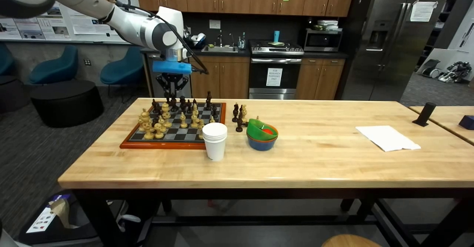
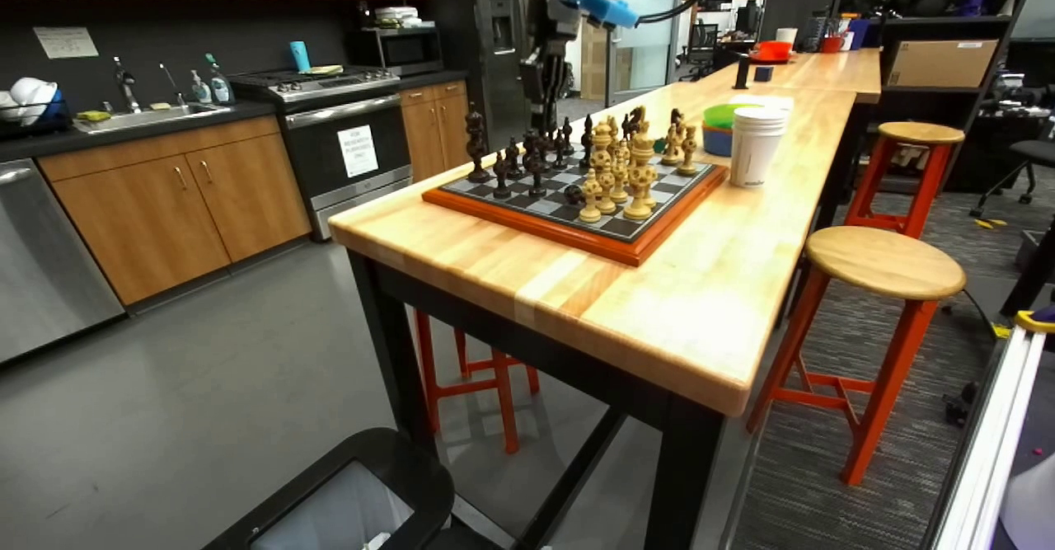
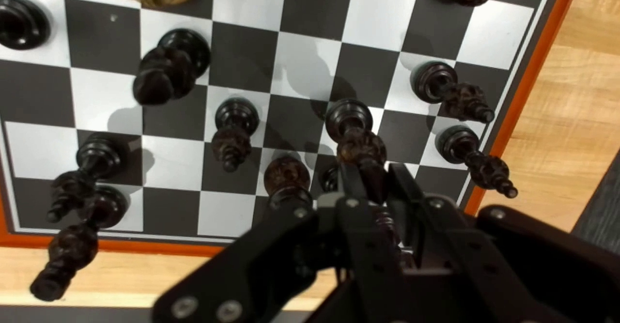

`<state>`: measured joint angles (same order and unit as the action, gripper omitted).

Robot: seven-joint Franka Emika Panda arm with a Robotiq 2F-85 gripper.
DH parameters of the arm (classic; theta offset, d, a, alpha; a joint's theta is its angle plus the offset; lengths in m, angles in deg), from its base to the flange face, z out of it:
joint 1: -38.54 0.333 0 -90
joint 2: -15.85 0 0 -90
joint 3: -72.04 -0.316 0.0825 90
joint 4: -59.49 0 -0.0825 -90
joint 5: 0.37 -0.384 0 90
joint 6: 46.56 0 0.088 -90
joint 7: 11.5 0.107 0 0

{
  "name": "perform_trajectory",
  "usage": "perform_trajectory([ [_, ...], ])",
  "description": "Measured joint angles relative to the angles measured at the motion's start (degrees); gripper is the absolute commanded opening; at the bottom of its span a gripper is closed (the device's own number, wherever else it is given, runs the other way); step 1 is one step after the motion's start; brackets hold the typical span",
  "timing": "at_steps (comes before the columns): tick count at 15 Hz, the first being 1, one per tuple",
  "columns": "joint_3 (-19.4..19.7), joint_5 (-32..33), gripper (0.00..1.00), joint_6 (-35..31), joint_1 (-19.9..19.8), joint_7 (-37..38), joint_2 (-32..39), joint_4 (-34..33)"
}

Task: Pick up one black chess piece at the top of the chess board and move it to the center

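The chess board lies on the wooden table with its reddish rim; it also shows in an exterior view and in the wrist view. Black pieces stand mostly along its far part, light pieces on the near part. My gripper is over the black pieces, fingers pointing down. Its narrow fingers close around the pointed top of a black chess piece. That piece's base looks at board level; I cannot tell whether it touches. The gripper also shows in both exterior views.
Other black pieces stand close around the fingers, such as a round-headed one and pawns. White stacked cups stand at the board's near right corner. Extra pieces and bowls are right of the board.
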<state>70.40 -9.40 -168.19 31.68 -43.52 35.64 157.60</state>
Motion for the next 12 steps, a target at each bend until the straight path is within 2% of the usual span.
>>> perform_trajectory([
  [12,0.0,3.3,0.05,0.6,-0.6,-1.6,4.1,-4.8],
])
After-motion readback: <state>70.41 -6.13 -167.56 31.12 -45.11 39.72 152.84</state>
